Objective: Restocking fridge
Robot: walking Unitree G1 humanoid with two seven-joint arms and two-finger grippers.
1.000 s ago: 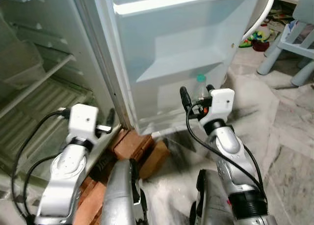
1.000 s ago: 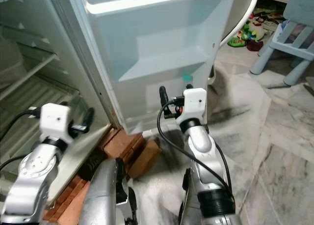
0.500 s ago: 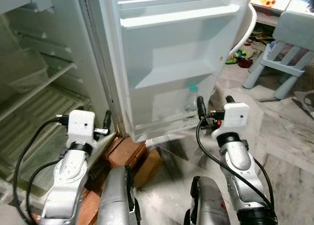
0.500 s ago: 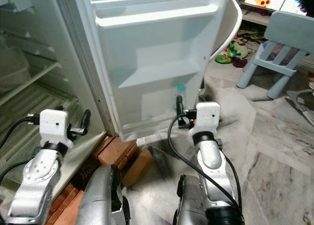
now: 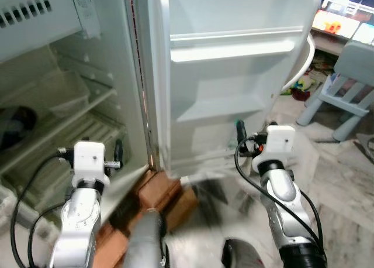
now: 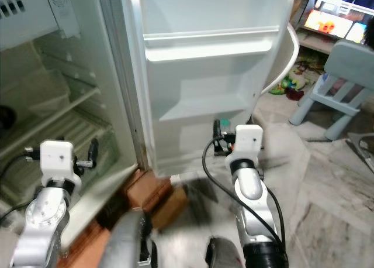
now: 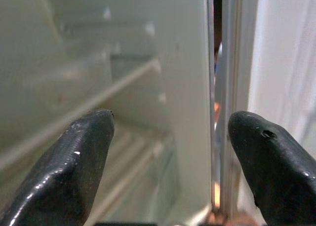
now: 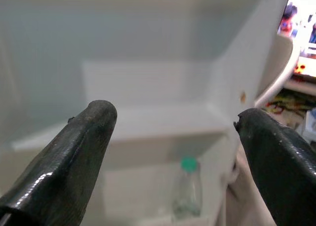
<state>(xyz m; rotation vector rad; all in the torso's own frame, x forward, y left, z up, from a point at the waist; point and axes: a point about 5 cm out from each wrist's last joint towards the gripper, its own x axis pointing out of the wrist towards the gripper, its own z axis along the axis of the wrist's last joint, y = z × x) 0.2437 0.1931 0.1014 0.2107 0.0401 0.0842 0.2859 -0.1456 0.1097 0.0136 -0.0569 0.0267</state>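
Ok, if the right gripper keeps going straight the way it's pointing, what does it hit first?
Probably the clear bottle with the green cap in the fridge door's lowest rack. The right gripper is open and aimed slightly above it, so depth is uncertain.

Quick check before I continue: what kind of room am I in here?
Most likely a lived-in home, in a kitchen corner opening onto a living or play area. An open fridge door stands ahead with a bottle in its lowest shelf, and there is a child's chair and toys on the marble-patterned floor.
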